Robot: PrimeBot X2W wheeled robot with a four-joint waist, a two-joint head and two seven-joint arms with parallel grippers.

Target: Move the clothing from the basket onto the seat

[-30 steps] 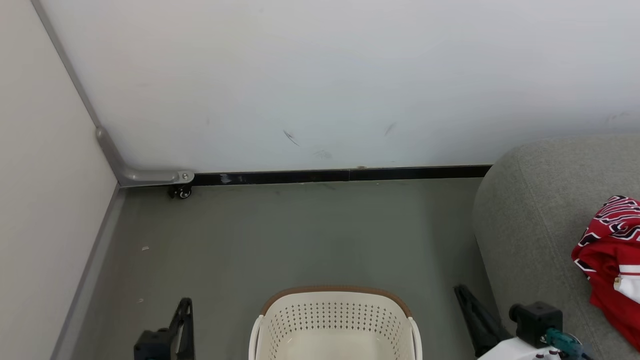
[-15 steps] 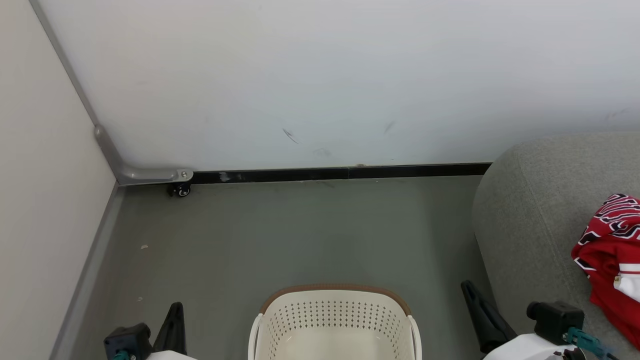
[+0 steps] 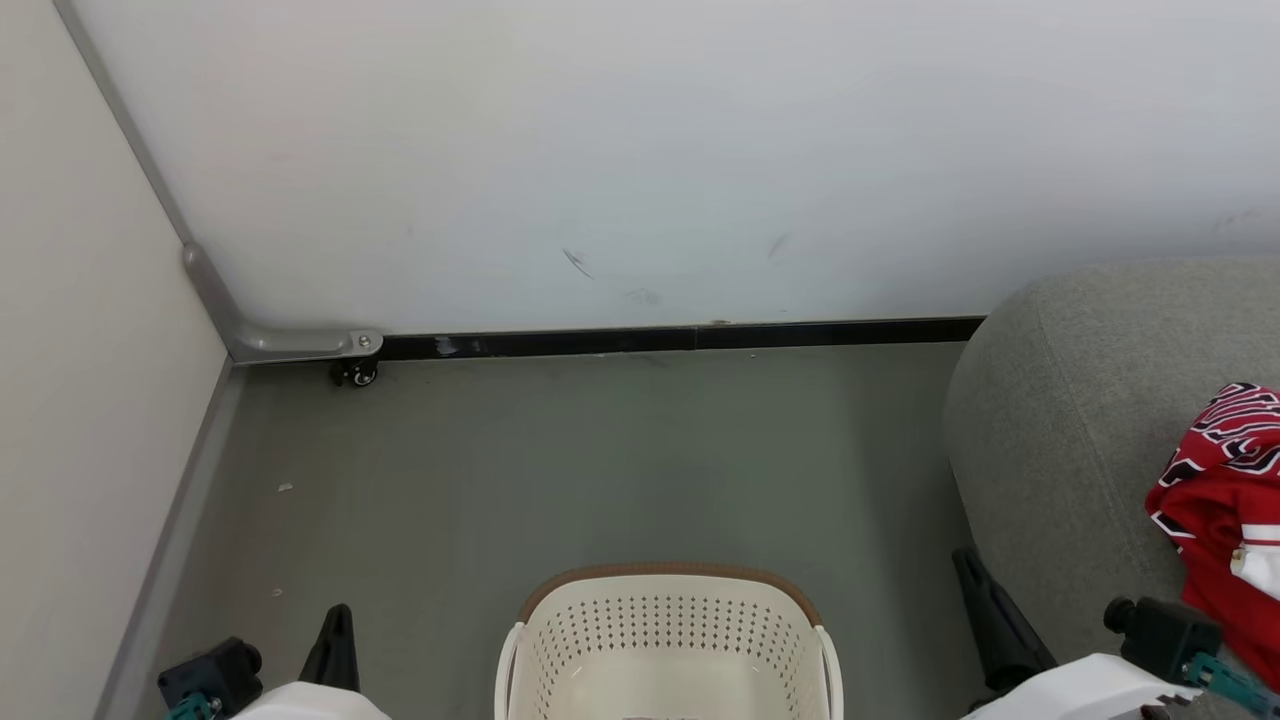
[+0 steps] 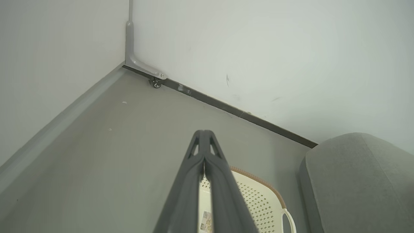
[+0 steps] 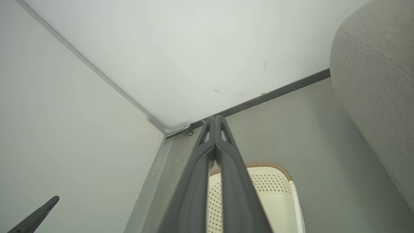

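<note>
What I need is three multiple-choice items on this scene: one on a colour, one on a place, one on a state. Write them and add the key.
1. The basket's rim band is:
A. blue
B. black
C. brown

2. The red clothing lies:
A. in the basket
B. on the seat
C. on the floor

3. The left arm's fingers are:
A. pressed together
B. spread wide
C. clamped on cloth

Key:
1 C, the band along the top edge is brown.
2 B, the red cloth rests on the grey upholstery.
3 A, the two touch along their length with nothing between them.
</note>
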